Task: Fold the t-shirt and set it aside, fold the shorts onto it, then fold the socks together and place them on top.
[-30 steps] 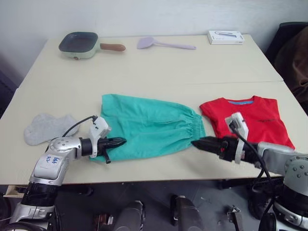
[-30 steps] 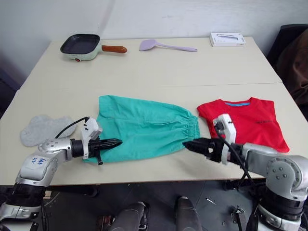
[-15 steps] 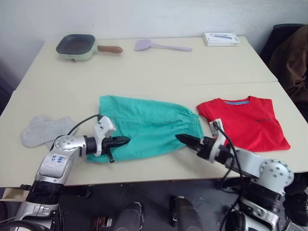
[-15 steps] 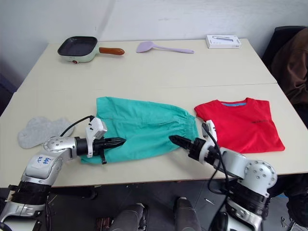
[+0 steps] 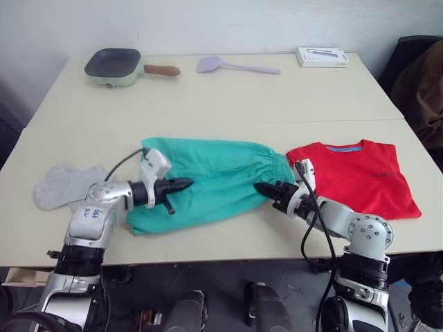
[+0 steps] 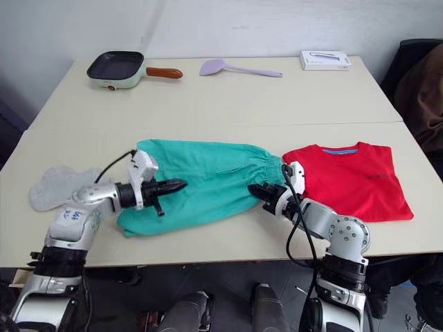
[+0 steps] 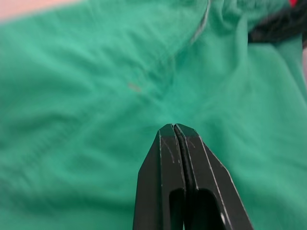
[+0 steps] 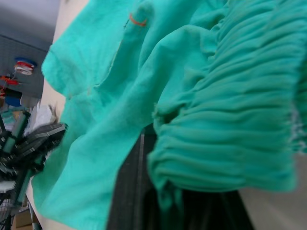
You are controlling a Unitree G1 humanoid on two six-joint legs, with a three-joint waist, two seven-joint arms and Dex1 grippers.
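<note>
Left wrist view — closed left pincer (image 7: 176, 128) over shorts (image 7: 96, 96) (right pincer's (image 6: 257, 189) grip unclear)

The two head views look forward and down from above the tabletop's (image 5: 208, 97) near edge, taking in its whole width and sharing nearly the same scene with a slight sideways offset. Each wrist view sits very close to the shorts (image 6: 208, 180), facing along its own gripper. The right wrist view also catches the left gripper (image 8: 45, 136) across the cloth.
</note>
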